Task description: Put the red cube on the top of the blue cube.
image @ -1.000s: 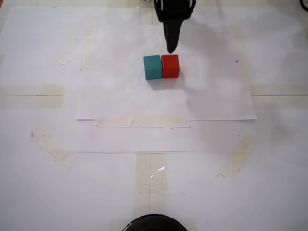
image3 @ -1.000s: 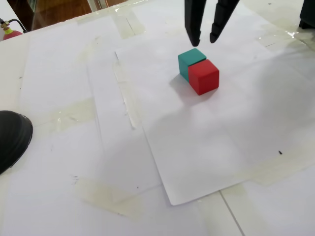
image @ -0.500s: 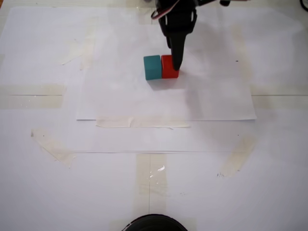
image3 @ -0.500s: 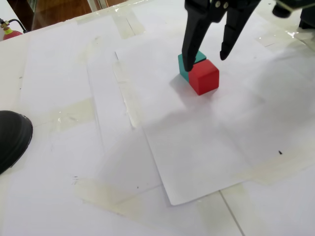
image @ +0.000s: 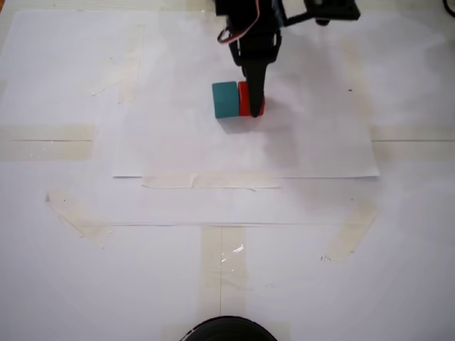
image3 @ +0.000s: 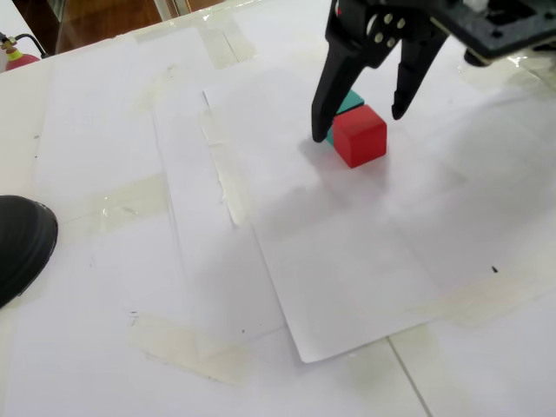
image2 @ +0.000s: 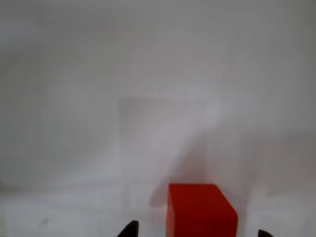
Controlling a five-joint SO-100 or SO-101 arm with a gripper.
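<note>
The red cube (image: 243, 100) and the blue cube (image: 225, 99) sit side by side, touching, on the white paper. In a fixed view the red cube (image3: 359, 135) is nearer the camera and hides most of the blue cube (image3: 351, 102). My gripper (image3: 360, 123) is open and lowered over the red cube, with one black finger (image3: 326, 104) on its left and the other on its right, neither visibly touching it. From the front, the gripper (image: 254, 106) covers the red cube's right half. The wrist view shows the red cube (image2: 200, 210) between the two fingertips at the bottom edge.
Taped white paper sheets (image: 213, 199) cover the table. A round black object (image: 227, 329) sits at the near edge, also seen as the black object (image3: 17, 243) at the left. A small red item (image3: 17, 57) lies beyond the table corner.
The gripper has come down from above and behind the cubes, and its open fingers now straddle the red cube. Neither cube has moved.
</note>
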